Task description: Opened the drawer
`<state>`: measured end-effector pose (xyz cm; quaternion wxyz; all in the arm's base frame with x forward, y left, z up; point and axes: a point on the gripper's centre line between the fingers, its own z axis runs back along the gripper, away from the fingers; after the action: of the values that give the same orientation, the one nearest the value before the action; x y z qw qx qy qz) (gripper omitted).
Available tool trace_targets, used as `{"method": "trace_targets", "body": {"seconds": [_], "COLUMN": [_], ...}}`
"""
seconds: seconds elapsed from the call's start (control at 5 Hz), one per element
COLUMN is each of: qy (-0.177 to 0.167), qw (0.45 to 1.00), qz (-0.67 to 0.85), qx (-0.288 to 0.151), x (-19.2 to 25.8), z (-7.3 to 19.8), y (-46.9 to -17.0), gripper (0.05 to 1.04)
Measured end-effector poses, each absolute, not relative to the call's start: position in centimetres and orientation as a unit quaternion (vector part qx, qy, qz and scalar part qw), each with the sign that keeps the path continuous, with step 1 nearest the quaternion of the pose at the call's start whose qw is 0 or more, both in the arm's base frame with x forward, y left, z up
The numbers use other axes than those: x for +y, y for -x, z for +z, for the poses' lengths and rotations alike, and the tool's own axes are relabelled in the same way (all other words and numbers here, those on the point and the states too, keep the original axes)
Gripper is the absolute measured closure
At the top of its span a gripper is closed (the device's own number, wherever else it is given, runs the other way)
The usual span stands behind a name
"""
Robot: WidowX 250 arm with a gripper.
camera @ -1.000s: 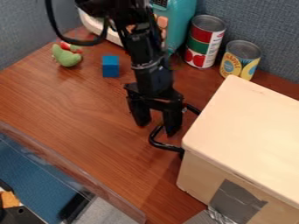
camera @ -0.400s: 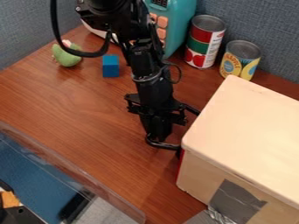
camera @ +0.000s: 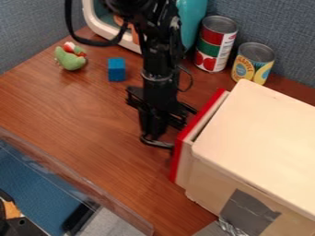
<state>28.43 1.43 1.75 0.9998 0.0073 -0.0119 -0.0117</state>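
- Drawer [camera: 185, 168] first: we find it just right of the middle of the frame, partly out of the beige box [camera: 258, 124], its red front [camera: 177, 159] facing left and a narrow gap between that front and the box's lid.
- We see the black gripper [camera: 151, 134] near the centre, pointing down, its fingers drawn together on the curved black handle [camera: 161, 144] (a snug pinch, by our eye).
- We follow the robot arm [camera: 160, 60] up from there to the top edge, a black cable [camera: 92, 42] looping out on its left.
- We have the box taking up the right and lower right, with grey tape [camera: 249, 209] on its near side.
- Behind the box, at upper right, we count two upright cans: a taller red and green one [camera: 215, 44] with tomatoes on its label and, just beside it, a shorter yellow one [camera: 253, 63].
- At the top, partly behind the arm, we make out a teal and white toy appliance [camera: 190, 23].
- Toward the upper left we spot a blue cube [camera: 116, 69], and left of it, apart, a green toy [camera: 71, 60] with red and white bits (what it portrays, we cannot tell).
- Under all this we have a reddish-brown wooden tabletop [camera: 86, 124], with a clear strip [camera: 73, 180] along its lower left edge.
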Motion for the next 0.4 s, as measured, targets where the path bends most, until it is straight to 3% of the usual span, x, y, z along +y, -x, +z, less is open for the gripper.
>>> {"method": "trace_targets", "body": {"seconds": [0.4], "qy": [-0.08], "qw": [0.997], "qz": [-0.017], "qx": [-0.001], "x": [5.0], "z": [3.8], "y": [-27.9], "gripper": [0.954]}}
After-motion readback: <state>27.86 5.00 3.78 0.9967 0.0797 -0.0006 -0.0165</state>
